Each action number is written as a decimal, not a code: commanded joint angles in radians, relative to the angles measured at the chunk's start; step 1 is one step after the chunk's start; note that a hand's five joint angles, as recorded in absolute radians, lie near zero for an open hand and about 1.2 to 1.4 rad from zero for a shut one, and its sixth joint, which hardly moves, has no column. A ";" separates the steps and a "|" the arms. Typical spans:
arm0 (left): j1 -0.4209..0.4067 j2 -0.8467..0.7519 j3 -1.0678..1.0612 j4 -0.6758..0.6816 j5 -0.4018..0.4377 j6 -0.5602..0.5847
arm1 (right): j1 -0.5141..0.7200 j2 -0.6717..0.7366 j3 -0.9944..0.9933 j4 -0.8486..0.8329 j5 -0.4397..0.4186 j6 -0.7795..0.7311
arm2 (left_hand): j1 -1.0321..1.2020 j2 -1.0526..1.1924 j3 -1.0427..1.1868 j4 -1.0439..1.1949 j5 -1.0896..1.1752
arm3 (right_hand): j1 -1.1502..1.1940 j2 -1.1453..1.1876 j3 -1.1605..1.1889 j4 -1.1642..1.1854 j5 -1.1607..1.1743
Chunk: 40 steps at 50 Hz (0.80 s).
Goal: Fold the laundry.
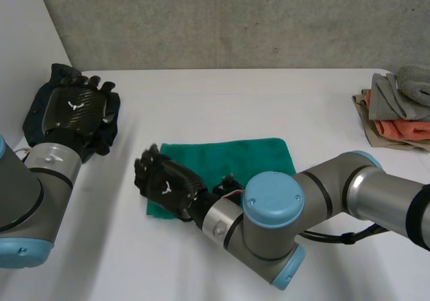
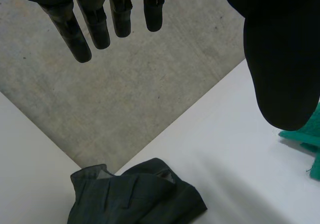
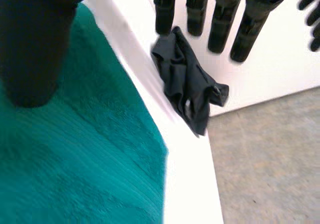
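At table (image 1: 269, 99) centre a green towel (image 1: 235, 160) is laid flat. Its 9 o'clock edge is overhung by the right hand (image 1: 166, 183), straight-fingered and empty. Soft, limp cloth is judged; a corner should be pinched.

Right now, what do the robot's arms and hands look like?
The left arm and right arm are grey metal tubes with round light-blue joint caps and silver wrist cuffs. The black left hand has a carbon-weave back plate with a small white mark. The black right hand looks the same. The fingers are thick, black and segmented.
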 commanded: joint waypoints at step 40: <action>-0.114 -0.006 0.093 -0.071 -0.016 -0.013 | -0.022 -0.147 0.069 0.104 0.197 0.179 | -0.016 -0.032 -0.041 -0.032 -0.047 | 1.103 1.070 1.063 1.044 1.029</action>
